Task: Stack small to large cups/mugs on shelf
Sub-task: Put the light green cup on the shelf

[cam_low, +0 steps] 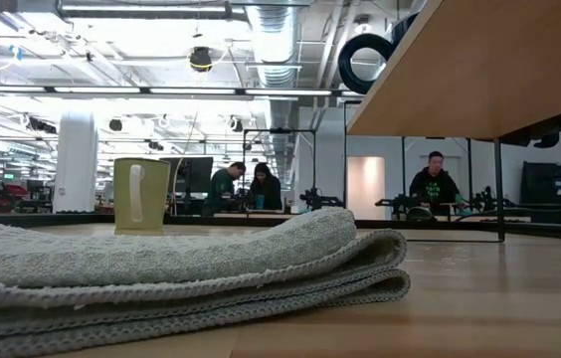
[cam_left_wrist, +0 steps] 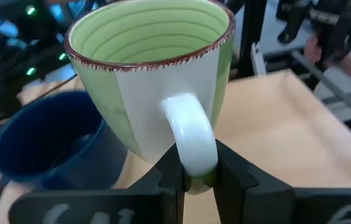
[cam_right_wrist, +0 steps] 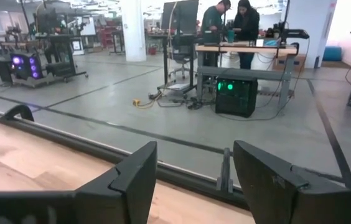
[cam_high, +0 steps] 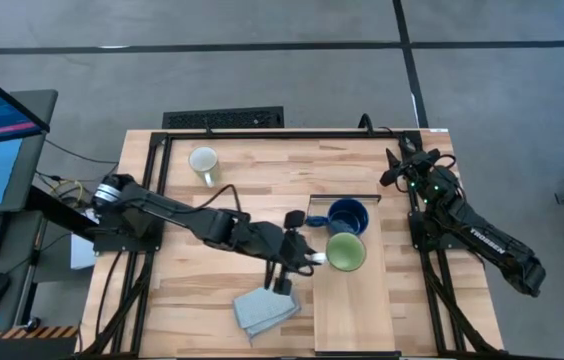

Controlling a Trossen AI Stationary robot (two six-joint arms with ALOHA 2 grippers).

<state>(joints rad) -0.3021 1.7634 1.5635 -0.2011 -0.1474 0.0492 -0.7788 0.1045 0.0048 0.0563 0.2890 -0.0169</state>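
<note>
The left gripper (cam_left_wrist: 195, 163) pinches the white handle of the green mug (cam_high: 346, 251), which is held above the shelf (cam_high: 357, 310), touching or just beside the blue mug (cam_high: 348, 216) near the shelf's dark-edged end. The cream mug (cam_high: 203, 164) stands well apart on the worktop (cam_high: 187, 290), toward its far left corner, and a folded cloth (cam_high: 264, 310) lies near the left arm. The right gripper (cam_right_wrist: 194, 171) waits by the worktop's far right edge, fingers spread and empty. The step in hand looks like placing the green mug in line with the blue one, so the job seems about two thirds done. To do it well, I would lower the mug until its base rests flat on the shelf, keep the rim level, and avoid nudging the blue mug sideways. The fingers should part only once the mug bears its own weight, then back off along the handle's line so the handle is not dragged. The base does not yet touch the shelf. The cream mug's handle direction matters for the next reach.
</note>
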